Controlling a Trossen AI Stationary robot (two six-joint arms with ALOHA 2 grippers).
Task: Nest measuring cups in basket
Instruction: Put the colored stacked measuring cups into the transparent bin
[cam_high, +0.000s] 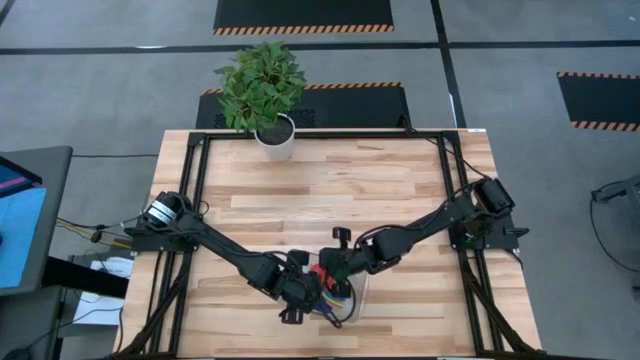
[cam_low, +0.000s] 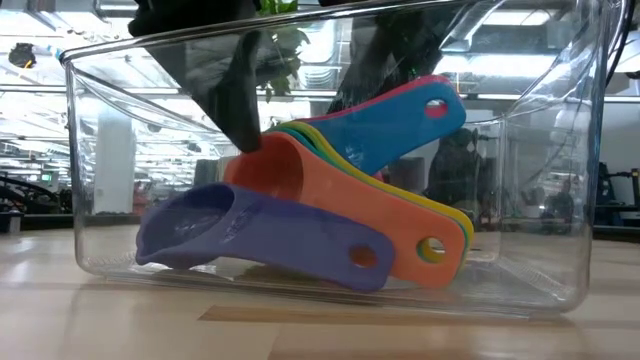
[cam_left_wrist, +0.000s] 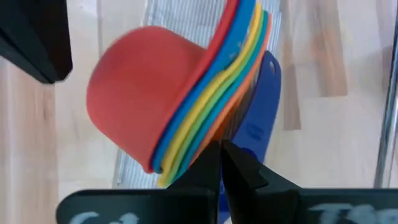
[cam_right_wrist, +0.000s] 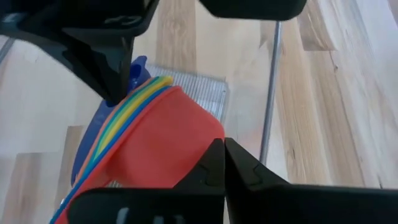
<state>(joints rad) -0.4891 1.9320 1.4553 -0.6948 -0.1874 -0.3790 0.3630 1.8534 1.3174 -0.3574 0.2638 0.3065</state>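
**Stack could tip or spill as the grippers let go**

The left gripper (cam_left_wrist: 221, 163) shows its two fingers pressed together, tip to tip, at the bottom centre of its wrist view. They sit right at the lower edge of the nested cups (cam_left_wrist: 186, 99), and whether a thin edge is pinched between them cannot be told. The right gripper (cam_right_wrist: 224, 163) looks the same: fingers together at the bottom centre of its own view, touching or just beside the red cup (cam_right_wrist: 165, 146). In the high view both grippers meet at lower centre, over the basket (cam_high: 362, 290).

In the low view the nested cups lean in the middle of the basket (cam_low: 545, 270), handles fanned toward the right. The orange cup (cam_low: 345, 205) is outermost, and a dark finger (cam_low: 235, 90) comes down from the upper left to its bowl. The dark blue cup (cam_low: 260, 235) lies apart at lower left, on its side against the stack, not nested.

Judged risks:

- The stack is tilted and seems propped partly by the fingers. Pulling either gripper away quickly could let it roll or slide apart.
- A fingertip snagged on a rim could drag a cup up and out on retreat.
- The two grippers are very close together, so a careless move could knock one against the other or shove the light basket along the table (cam_high: 300, 190).
- The dark blue cup may be left out of the nest.
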